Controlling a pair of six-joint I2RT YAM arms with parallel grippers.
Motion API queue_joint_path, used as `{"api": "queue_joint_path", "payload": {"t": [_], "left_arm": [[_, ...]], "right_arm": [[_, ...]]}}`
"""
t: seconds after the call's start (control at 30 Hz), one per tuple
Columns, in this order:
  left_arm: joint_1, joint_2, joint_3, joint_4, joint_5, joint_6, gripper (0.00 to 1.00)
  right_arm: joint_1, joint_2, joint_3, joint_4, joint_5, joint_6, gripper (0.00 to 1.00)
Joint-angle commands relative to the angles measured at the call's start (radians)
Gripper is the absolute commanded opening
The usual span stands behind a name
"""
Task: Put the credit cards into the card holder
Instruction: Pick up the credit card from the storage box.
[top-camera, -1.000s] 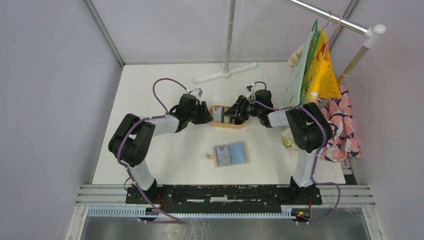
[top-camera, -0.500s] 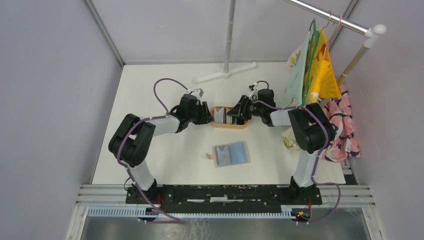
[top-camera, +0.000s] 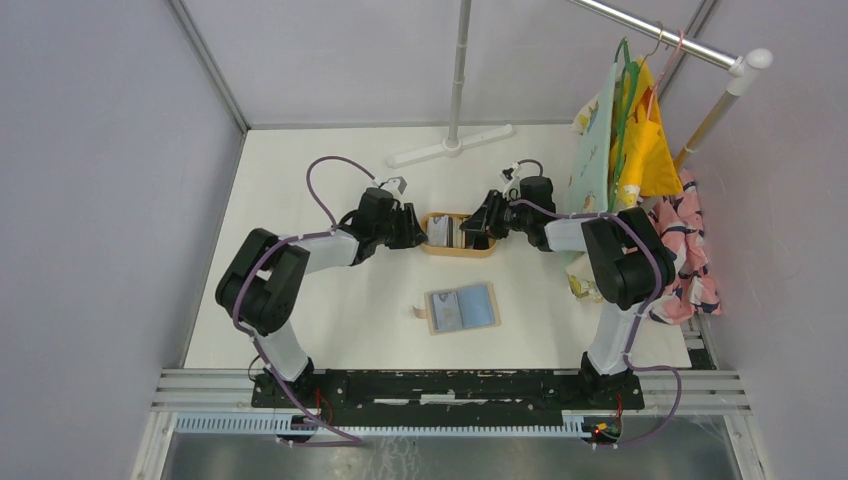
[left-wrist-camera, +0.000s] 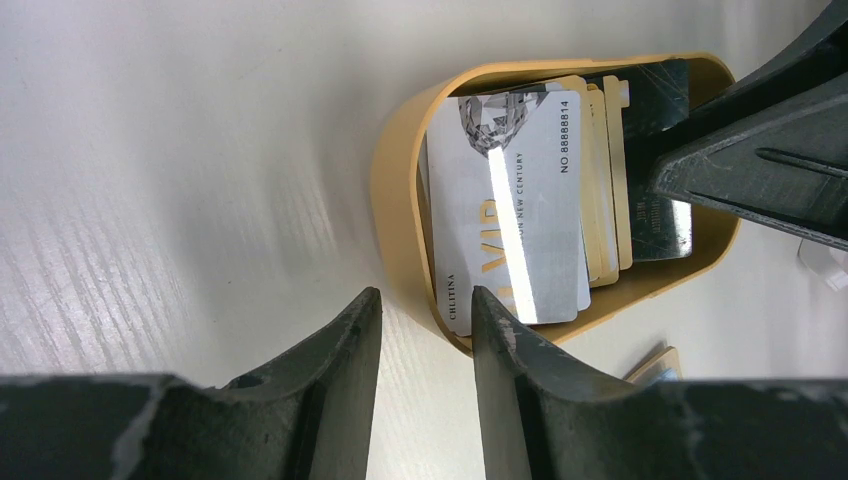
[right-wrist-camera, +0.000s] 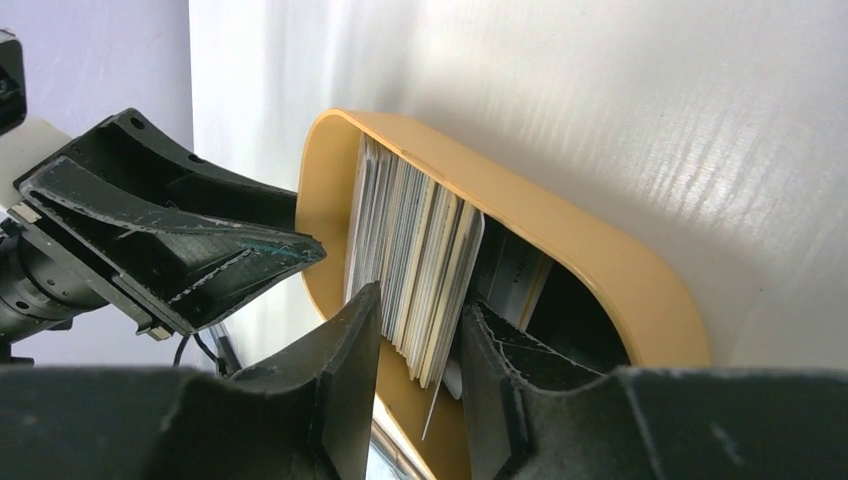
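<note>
An oval wooden tray (top-camera: 470, 250) holds the credit cards (left-wrist-camera: 510, 200), a stack tipped up on edge at its left end, silver VIP card on top. From the tray's right end my right gripper (right-wrist-camera: 420, 300) reaches in, its jaws closing on the card stack (right-wrist-camera: 420, 250). My left gripper (left-wrist-camera: 422, 300) stands open at the tray's left end, with the tray rim (left-wrist-camera: 400, 230) just beyond its tips and bare table in the gap. The card holder (top-camera: 461, 308) lies open on the table nearer the bases, blue lining up.
A clothes rail with hangers and bright cloths (top-camera: 640, 130) stands at the right, with patterned fabric (top-camera: 690, 250) hanging below it. A white pole stand (top-camera: 452, 148) sits behind the tray. The two grippers face each other closely across the tray.
The right gripper's jaws have narrowed and the hand has shifted slightly right. The left arm has not moved.
</note>
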Motion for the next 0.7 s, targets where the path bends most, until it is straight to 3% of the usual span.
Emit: {"api": "queue_joint_path", "payload": {"t": [0.0,0.53,0.67], "left_arm": [[0.0,-0.044,0.021,0.001,0.01,0.029,0.44],[0.001,-0.155,-0.008,-0.015,-0.025,0.016,0.45],[0.0,-0.231,-0.028,-0.017,-0.036,0.008,0.45]], "right_arm": [[-0.007,-0.049,0.01,-0.001,0.023,-0.033,0.37],[-0.018,-0.12,-0.017,-0.029,0.054,-0.085,0.03],[-0.02,-0.161,-0.021,-0.069,0.081,-0.135,0.0]]}}
